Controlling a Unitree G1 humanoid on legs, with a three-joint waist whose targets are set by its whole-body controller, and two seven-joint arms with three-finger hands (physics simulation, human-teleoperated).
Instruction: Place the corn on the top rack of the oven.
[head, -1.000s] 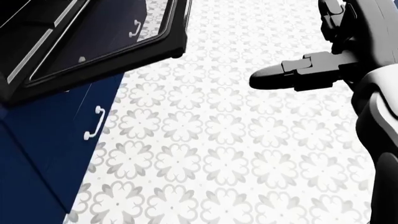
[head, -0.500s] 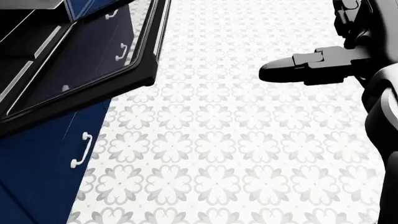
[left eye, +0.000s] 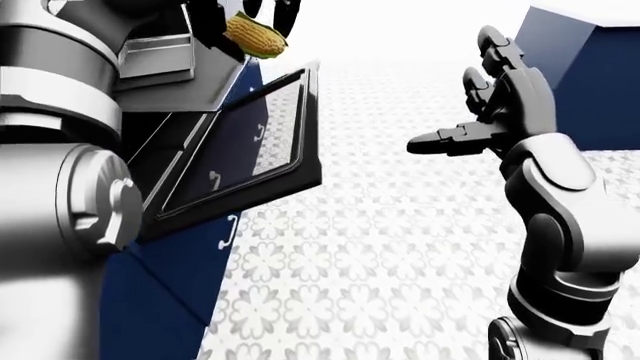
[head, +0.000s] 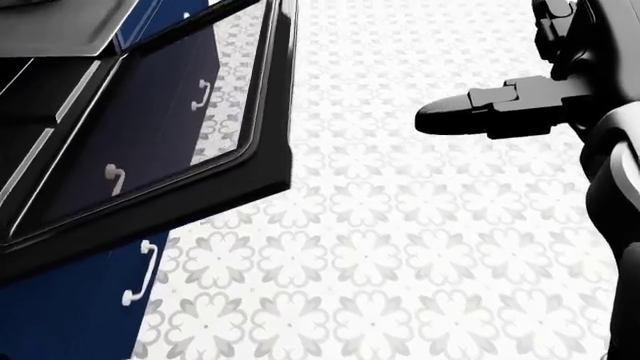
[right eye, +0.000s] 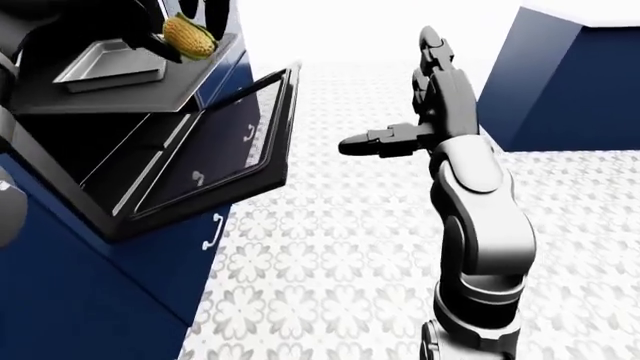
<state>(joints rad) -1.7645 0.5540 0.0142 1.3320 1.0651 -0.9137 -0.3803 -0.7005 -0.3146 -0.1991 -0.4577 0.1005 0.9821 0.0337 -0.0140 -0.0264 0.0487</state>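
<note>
up at the top left of the eye views, the corn (right eye: 188, 37) sits gripped in my left hand (left eye: 240, 15), dark fingers wrapped round it above the tray (right eye: 110, 66) and the open oven door (left eye: 245, 146). i judge it light, stiff and a bit bumpy, so a mid-cob hold should keep it from rolling. my right hand (left eye: 490, 112) hangs empty over the floor (head: 380, 247), fingers spread. since a second ago the head view has shifted: the door now reaches lower and further right.
</note>
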